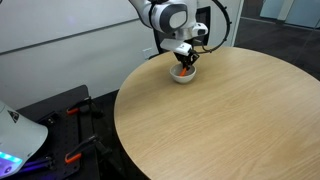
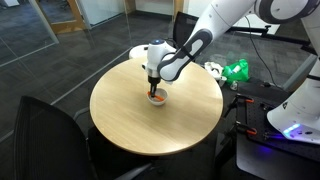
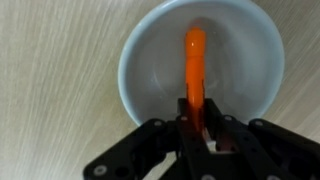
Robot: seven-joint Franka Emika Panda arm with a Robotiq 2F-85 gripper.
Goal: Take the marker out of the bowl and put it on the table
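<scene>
Arm angled down, end effector (image 3: 196,112) gripping marker (image 3: 194,60).

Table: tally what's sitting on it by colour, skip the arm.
White: 1, the bowl
Orange: 1, the marker, inside the bowl
Total: 2 things on the table

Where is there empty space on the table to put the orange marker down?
Lots of room. In both exterior views the table is bare wood from the bowl out to the rim on every side, and widest on the side away from the arm. The only crowded spot is the bowl itself, where the gripper pinches the marker.
</scene>
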